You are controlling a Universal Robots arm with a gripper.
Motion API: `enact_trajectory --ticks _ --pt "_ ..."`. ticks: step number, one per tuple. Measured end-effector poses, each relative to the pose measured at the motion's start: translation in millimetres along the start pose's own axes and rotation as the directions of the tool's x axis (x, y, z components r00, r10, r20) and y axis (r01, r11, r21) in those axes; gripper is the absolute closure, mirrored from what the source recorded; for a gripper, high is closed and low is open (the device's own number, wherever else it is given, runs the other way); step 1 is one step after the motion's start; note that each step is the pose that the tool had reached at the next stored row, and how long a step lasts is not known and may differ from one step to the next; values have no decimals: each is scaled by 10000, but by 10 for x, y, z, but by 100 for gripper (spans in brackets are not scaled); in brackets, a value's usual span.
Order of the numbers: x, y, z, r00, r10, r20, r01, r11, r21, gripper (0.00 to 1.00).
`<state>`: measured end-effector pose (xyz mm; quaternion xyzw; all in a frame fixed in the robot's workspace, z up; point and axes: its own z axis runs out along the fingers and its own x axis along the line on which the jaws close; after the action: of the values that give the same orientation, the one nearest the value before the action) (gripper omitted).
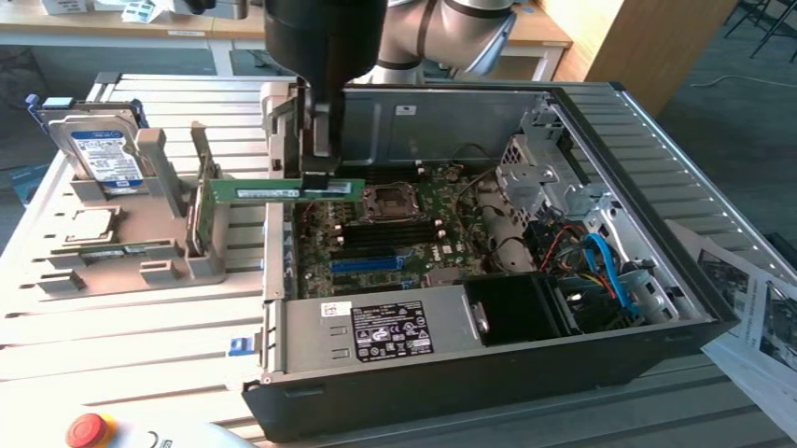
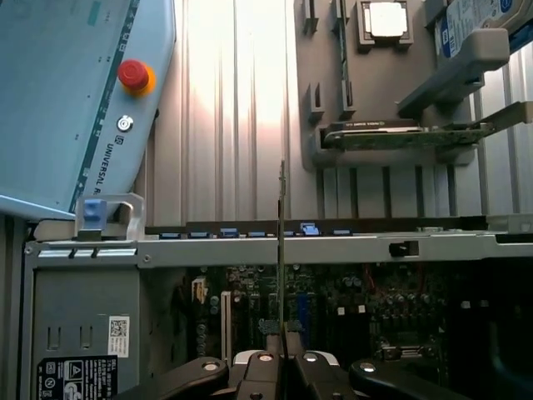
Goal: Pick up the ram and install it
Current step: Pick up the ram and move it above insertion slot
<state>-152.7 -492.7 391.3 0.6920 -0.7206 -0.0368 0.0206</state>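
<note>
The ram is a long, thin green stick with a white sticker and small dark chips. It is up in the air, level and standing on its long edge. The pincer pinches it near one end. It hangs across the side wall of the computer case, with one end over the inside and the other end poking out.

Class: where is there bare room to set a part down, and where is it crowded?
Free: slatted table between grey holder, computer case and red-button pendant. Crowded: inside the case, and the holder's slots.
</note>
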Motion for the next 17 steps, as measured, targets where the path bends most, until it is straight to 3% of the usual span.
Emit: enact_trajectory --ticks 17 --pt "80 -527 -44 10000 2 -1 -2 10000 -61 88"
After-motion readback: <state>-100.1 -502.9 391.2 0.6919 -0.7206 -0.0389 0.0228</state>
